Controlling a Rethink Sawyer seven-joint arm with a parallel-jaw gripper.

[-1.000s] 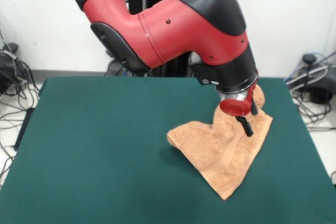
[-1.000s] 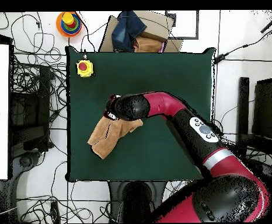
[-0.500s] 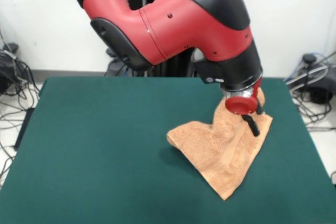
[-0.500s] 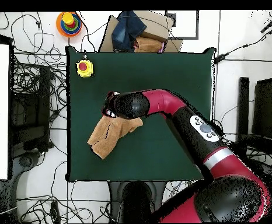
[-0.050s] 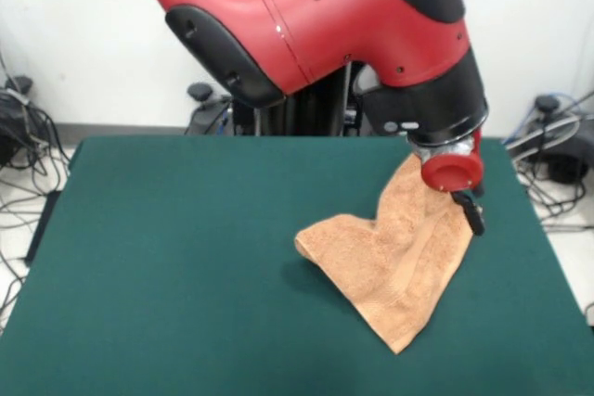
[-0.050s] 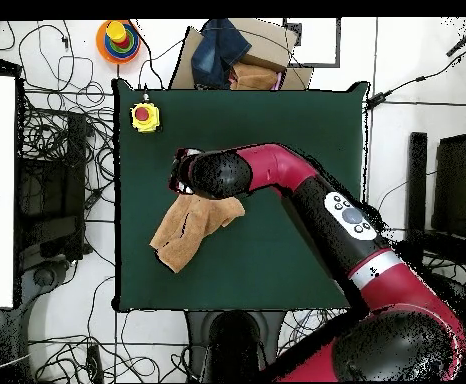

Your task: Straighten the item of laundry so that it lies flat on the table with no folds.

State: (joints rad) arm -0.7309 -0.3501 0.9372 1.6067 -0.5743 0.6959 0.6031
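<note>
Orange-tan terry towel lies rumpled and folded on my green tabletop, one corner lying beside the red-and-black arm's pincer, whose fingers I cannot tell to be apart or together, with a yellow-and-red button well apart.
</note>
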